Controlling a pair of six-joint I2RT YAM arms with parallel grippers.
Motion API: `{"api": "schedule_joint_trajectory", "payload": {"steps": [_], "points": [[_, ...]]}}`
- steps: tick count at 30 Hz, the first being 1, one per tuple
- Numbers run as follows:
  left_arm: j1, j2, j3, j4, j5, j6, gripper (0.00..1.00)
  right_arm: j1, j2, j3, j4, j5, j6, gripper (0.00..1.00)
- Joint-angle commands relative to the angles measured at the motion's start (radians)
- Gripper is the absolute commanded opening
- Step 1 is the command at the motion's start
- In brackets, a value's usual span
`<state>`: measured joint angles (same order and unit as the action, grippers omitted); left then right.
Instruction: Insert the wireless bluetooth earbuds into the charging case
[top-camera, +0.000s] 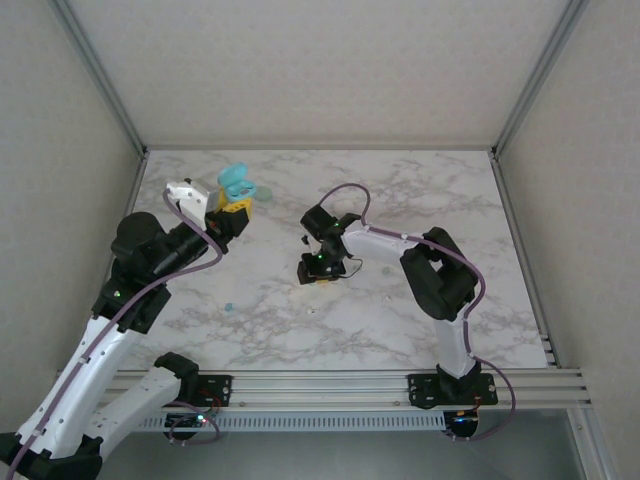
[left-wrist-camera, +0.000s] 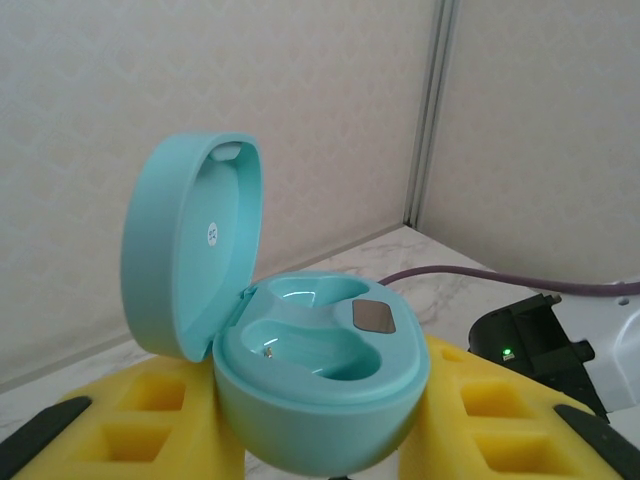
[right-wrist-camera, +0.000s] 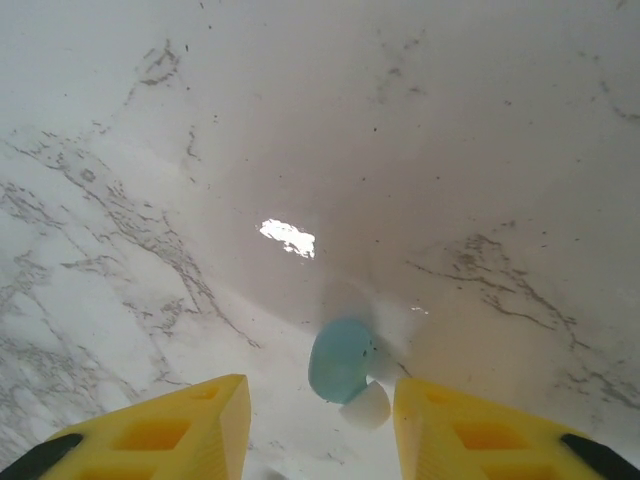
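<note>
A: Quick status. Where's the charging case (left-wrist-camera: 320, 390)?
B: In the left gripper (top-camera: 236, 206), over the far-left part of the table (top-camera: 430, 200), held up off the marble. The yellow left fingers (left-wrist-camera: 90, 420) press on both sides of the body. Narrow grip, clamped firm.
A: Lid?
B: Lid (left-wrist-camera: 185, 250) is flipped up, approx upright on its hinge, at the left in the wrist cam. Both wells show bare mint floors. Small grey patch (left-wrist-camera: 373, 317) on the rim by the far well.
A: And the right gripper (top-camera: 320, 268)?
B: Near the table's ctr, pointing down, low over the marble. Jaws stand part-way apart, gripping nothing.
A: Earbud?
B: One blue-green earbud (right-wrist-camera: 340, 358) lies on the table in the gap btwn the yellow right fingers (right-wrist-camera: 440, 420). Marble shows on each side of it, so it touches neither pad as far as I can see. Pic's blurry there.
A: Just the one?
B: There's a white bit (right-wrist-camera: 365, 405) touching its near side. Can't tell if it's part of that bud or a separate piece.
A: Anything else on the marble?
B: Tiny pale-blue speck (top-camera: 228, 307) left of ctr, nearer than the case and well apart from both grippers. Too small to say what it is.
A: Behind the case?
B: Left wrist cam shows the right arm's black housing w/ a green LED (left-wrist-camera: 507, 352) and a purple cable (left-wrist-camera: 480, 278), at the right and apart from the case.
</note>
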<state>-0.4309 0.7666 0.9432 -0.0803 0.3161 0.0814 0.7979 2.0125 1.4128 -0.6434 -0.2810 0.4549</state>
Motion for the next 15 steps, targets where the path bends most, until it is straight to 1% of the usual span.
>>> {"api": "schedule_joint_trajectory", "payload": {"steps": [1, 5, 8, 12, 15], "points": [[-0.008, -0.009, -0.009, 0.02, 0.015, -0.013, 0.28, 0.015, 0.013, 0.052, -0.071, 0.073, -0.026, 0.44], [-0.008, -0.007, -0.008, 0.022, 0.013, -0.012, 0.29, 0.034, 0.04, 0.12, -0.152, 0.171, -0.037, 0.44], [-0.008, -0.009, -0.007, 0.022, 0.015, -0.012, 0.29, 0.053, 0.078, 0.178, -0.211, 0.222, -0.058, 0.43], [-0.009, -0.008, -0.007, 0.019, 0.016, -0.011, 0.29, 0.065, 0.117, 0.224, -0.261, 0.264, -0.035, 0.41], [-0.009, -0.012, -0.009, 0.017, 0.011, -0.011, 0.29, 0.07, 0.12, 0.229, -0.261, 0.277, 0.003, 0.4]]}}
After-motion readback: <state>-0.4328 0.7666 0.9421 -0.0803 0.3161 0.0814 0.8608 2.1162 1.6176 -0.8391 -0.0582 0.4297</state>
